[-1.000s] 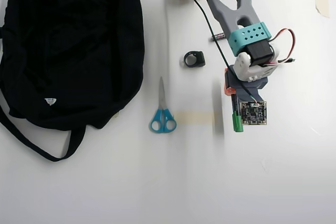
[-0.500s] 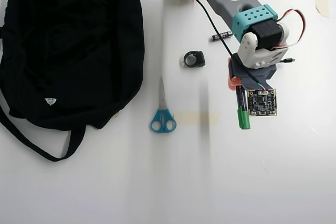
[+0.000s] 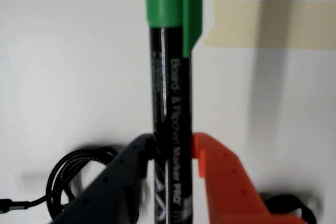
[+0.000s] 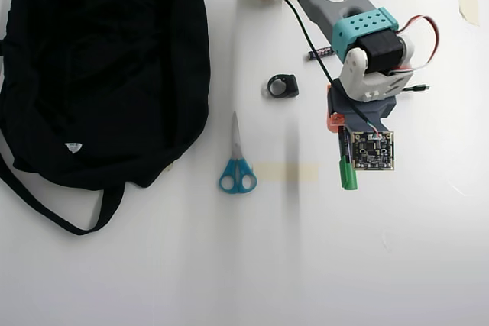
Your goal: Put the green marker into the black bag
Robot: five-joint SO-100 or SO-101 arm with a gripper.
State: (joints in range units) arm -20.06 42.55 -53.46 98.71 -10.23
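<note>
Claw clamped on marker, green cap pointing ahead; bag well off to overhead left, scissors between; carry level, release over opening

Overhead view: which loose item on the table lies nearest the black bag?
The blue-handled scissors, just right of the black bag. The small black ring-shaped part lies farther right; the green marker is in the gripper.

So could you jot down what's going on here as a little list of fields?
hand: shut on the green marker
green marker: held between a dark finger and an orange one, cap pointing away
black bag: lying at left in the overhead view, far from the marker
between them: blue-handled scissors, small black ring-shaped object
</note>
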